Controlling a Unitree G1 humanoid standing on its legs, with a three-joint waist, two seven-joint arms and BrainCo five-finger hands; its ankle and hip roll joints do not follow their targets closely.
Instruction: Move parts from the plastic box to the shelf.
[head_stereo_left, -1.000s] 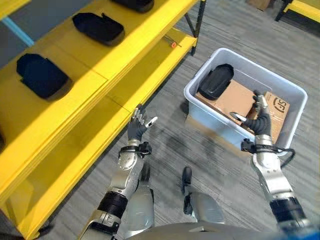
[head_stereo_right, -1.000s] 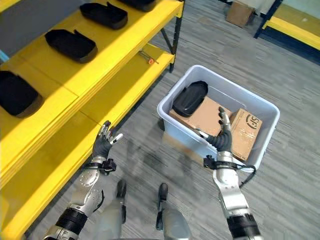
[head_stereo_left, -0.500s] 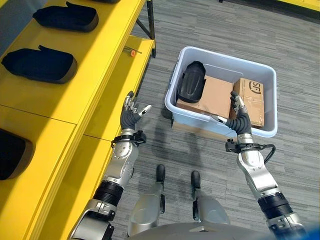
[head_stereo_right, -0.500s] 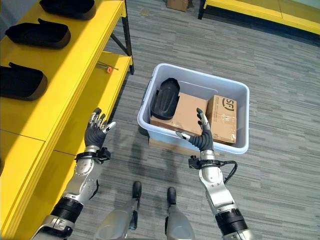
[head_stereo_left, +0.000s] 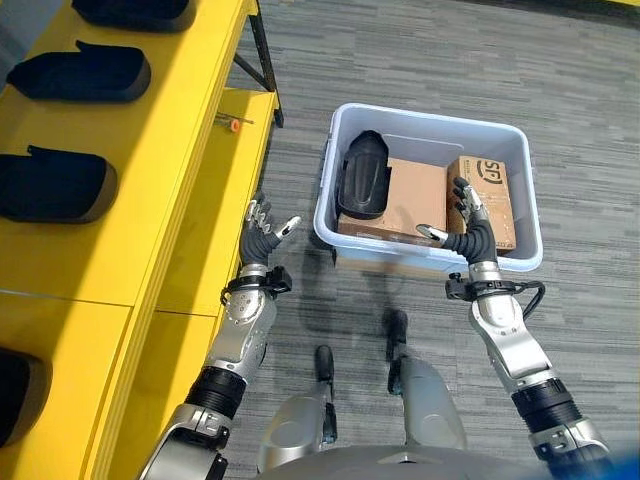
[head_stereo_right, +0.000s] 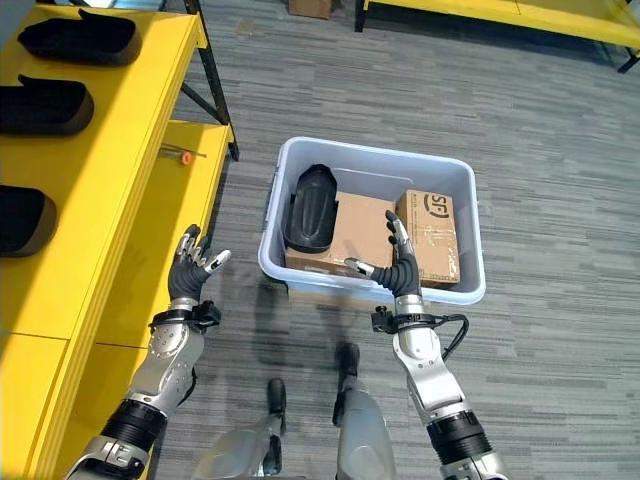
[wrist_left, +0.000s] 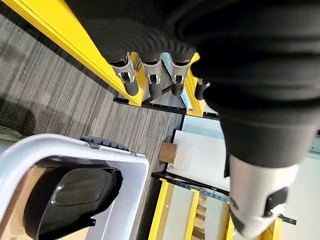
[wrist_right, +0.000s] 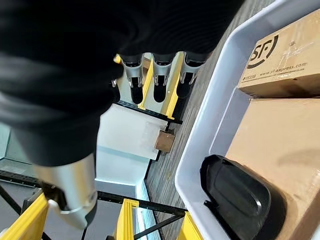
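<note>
Still empty: left hand (head_stereo_left: 262, 232) and right hand (head_stereo_left: 466, 228) both spread, unclenched. Could snag plastic box (head_stereo_left: 432, 126) rim reaching for black part (head_stereo_left: 361, 175).

Both silver-grey arms raised forward, the left hand (head_stereo_left: 262, 232) and right hand (head_stereo_left: 468, 232) with dark ribbed wrist covers held upright, fingers straight and spread, thumbs apart, holding nothing.

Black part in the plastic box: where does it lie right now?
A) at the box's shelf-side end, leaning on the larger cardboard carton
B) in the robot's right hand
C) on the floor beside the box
A: the black part leans on the larger carton inside the plastic box, at its shelf-side end; both hands are empty.
</note>
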